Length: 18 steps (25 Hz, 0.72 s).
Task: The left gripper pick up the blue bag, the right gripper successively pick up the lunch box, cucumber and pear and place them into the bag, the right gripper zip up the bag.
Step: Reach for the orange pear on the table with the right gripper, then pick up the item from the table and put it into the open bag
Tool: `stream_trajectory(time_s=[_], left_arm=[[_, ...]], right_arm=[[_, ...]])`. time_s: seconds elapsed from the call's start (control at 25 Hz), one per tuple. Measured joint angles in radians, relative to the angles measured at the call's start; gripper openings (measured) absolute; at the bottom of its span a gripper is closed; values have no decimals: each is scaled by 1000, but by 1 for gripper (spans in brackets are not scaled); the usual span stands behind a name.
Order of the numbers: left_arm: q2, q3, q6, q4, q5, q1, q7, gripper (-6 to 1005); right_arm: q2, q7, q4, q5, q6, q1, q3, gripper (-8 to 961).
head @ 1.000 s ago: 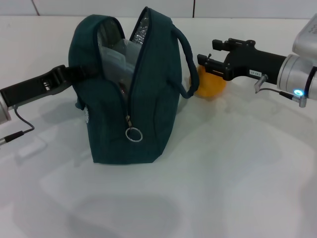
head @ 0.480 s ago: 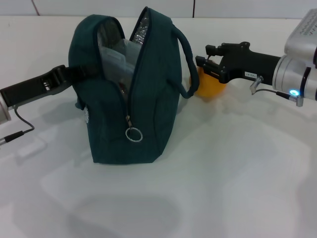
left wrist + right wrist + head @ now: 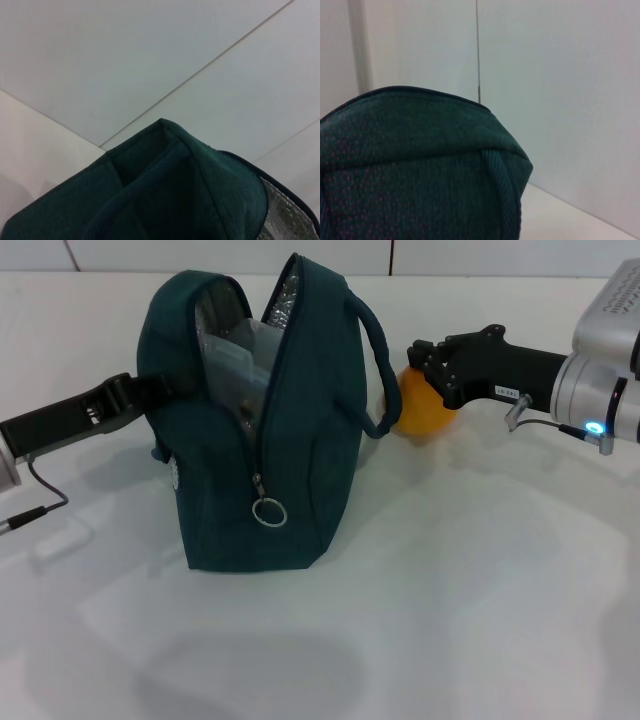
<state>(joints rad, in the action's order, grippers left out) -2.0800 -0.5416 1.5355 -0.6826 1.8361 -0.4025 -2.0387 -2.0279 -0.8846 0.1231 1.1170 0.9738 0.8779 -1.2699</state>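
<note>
The right pincer (image 3: 420, 362) has closed in and now clenches the pear (image 3: 424, 408) on the counter (image 3: 480, 570) beside the open bag (image 3: 262, 420) (left pincer (image 3: 140, 392) grasping its side), so lifting comes next.

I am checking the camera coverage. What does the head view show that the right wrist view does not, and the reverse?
Only the head view shows the pear, the right gripper at it, the left gripper at the bag's side, the zipper ring and the lunch box inside. Both views show the wall seam behind. Both show the bag and its handle.
</note>
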Motion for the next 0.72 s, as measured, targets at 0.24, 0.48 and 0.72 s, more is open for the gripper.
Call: stream_trajectory(time_s=[0.24,0.48,0.72], left_arm=[[0,-1,2,0,0,4,0,40],[0,-2,5,0,0,13,0,40],[4,-1,11,0,0,22,-1,40]], right_arm=[[0,11,-4,-13,9,-4,-1,30],[0,13,20,-39,38,-30,0,27],[0,12,52,-48,42,-59,0,27]])
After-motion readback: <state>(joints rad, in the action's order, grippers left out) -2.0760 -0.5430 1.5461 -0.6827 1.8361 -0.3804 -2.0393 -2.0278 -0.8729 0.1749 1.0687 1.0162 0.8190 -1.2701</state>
